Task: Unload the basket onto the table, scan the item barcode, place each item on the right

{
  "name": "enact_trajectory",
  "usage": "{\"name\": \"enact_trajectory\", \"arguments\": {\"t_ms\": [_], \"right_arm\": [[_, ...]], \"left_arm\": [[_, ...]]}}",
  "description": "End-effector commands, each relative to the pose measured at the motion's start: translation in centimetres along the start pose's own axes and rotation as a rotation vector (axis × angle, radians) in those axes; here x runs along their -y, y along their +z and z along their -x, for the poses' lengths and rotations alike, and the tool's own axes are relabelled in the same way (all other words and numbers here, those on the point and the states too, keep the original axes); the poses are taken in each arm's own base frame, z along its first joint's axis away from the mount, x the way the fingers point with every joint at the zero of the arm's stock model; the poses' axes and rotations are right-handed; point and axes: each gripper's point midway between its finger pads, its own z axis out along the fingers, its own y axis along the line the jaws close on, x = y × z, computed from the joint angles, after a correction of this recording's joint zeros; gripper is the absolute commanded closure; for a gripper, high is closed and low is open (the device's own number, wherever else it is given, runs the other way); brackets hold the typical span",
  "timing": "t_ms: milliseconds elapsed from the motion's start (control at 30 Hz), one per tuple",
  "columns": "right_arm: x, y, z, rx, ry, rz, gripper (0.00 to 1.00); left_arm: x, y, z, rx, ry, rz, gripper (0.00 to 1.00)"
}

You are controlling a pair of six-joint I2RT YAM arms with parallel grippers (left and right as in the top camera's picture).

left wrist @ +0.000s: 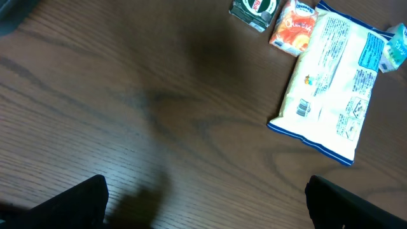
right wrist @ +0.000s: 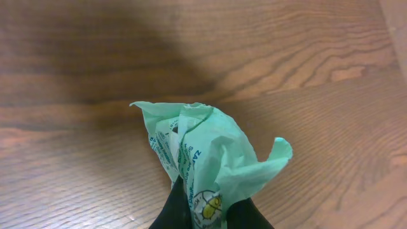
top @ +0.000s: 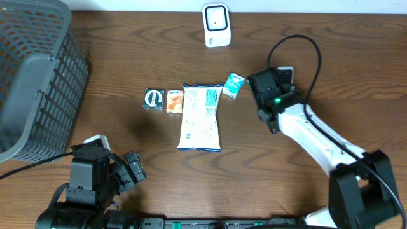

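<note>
R gripper clenched on 1 end of crumpled green packet. Packet's long axis runs straight out from fingertips, free end twd white snack bag, just beside bag's top corner.

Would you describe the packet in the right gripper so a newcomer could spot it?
On the table, four items lie in a row below the white scanner. The mint-green packet ends that row on the right, the only one pinched by the right gripper.

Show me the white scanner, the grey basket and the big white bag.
white scanner (top: 217,24): overhead view, on its front face.
grey basket (top: 63,89): overhead view, on its slatted side wall.
big white bag (top: 201,117): overhead view, middle of its printed face.
</note>
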Motion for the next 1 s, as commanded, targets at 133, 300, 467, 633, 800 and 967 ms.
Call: {"name": "enact_trajectory", "arguments": {"t_ms": [133,300,467,633,800,967], "right_arm": [[-3.6,1.6,-2.6,-0.048,-0.143,-0.021,0.79],[-7.0,0.8,-4.2,-0.088,-0.187,0.106,0.59],[-11.1,-2.5,-4.4,-0.105,-0.190,0.326,0.56],[-10.9,-5.4,-2.2,-0.066,-0.154,0.391,0.54],[-8.0,-6.8,0.6,-0.026,-0.083,0.377,0.47],[-3.5,-5.3,1.9,-0.071,0.048,0.378,0.39]], "left_arm": [[-0.2,0.0,0.0,0.005,0.000,0.009,0.02],[-0.2,0.0,0.0,0.005,0.000,0.009,0.02],[-0.2,0.0,0.0,0.005,0.000,0.009,0.03],[-0.2,0.0,0.0,0.005,0.000,0.009,0.03],[-0.2,0.0,0.0,0.005,0.000,0.009,0.02],[-0.2,0.0,0.0,0.005,0.000,0.009,0.02]]}}
